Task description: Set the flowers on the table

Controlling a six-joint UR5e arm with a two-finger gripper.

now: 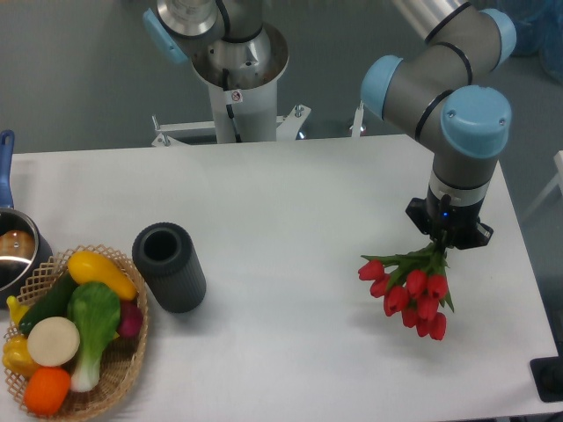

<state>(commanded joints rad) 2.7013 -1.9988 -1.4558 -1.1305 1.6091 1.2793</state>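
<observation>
We're mid-task: the flowers (pixel 409 290) hang just below and a bit toward the camera from the pincer (pixel 442 242), heads down, stems running up into it, so we read the pincer as clamped on the stems, tho the fingers themselves are mostly hidden by the wrist and leaves. Whether the blooms touch the bench (pixel 290 211) or float just above it we can't tell from this angle; they sit over bare white surface near the right edge. In our judgement the step in hand is the carry, w/ release not yet done. Next move prob. calls for carrying the bunch across the bench toward the middle, still gripped by the stems. Far left of the pincer in the picture: a dark cylinder (pixel 169 266), a wicker basket (pixel 123 374) of veg, a pot (pixel 16 251). Writing: only a small sticker (pixel 236 96) on the arm's base column behind the pincer, too small to read; no brands visible.
</observation>
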